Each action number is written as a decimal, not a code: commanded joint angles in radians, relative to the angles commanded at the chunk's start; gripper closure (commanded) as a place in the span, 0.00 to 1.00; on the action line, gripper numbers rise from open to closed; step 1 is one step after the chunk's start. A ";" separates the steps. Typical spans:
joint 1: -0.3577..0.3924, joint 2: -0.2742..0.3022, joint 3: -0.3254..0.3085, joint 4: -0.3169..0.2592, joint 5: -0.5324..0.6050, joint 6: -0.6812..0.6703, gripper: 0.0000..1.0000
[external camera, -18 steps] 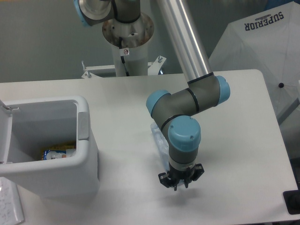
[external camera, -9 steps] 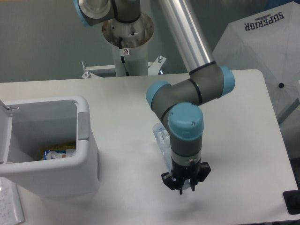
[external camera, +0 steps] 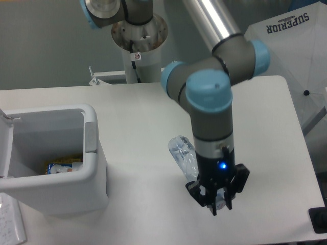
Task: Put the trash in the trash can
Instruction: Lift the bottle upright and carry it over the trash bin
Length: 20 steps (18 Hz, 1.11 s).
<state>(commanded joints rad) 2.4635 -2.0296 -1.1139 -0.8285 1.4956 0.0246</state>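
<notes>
**benchrat:** Bottle (external camera: 184, 155) status: the crushed clear plastic one hangs at a slant over the white table (external camera: 133, 107), upper end up-left, lower end running down into the gripper (external camera: 217, 198).

**ur_newbie:** so is it actually clamped?

**benchrat:** Looks that way. The black fingers (external camera: 208, 200) sit close together around the bottle's lower end, pinched on it. That end is mostly hidden behind them, so its cap can't be made out.

**ur_newbie:** where's the bin?

**benchrat:** White trash can (external camera: 94, 153) stands on the left side of the table, well apart from the gripper. It's open on top, and the lid (external camera: 5, 148) stands up at its left edge. Some yellow and blue packaging (external camera: 64, 166) lies at the bottom inside.

**ur_newbie:** tissue wad?

**benchrat:** Can't spot it from this camera.

**ur_newbie:** anything else around?

**benchrat:** White umbrella (external camera: 291, 56) with "SUPERIOR" printed on it, off the table's right side. Arm's wrist points down at a tilt, with a small blue light glowing on it.
</notes>
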 joint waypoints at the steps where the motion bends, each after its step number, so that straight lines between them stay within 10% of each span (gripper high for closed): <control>1: -0.001 0.011 0.005 0.018 -0.002 -0.008 0.82; 20: -0.239 0.173 0.014 0.081 0.000 -0.017 0.82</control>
<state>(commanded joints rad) 2.2244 -1.8561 -1.0999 -0.7470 1.4956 0.0077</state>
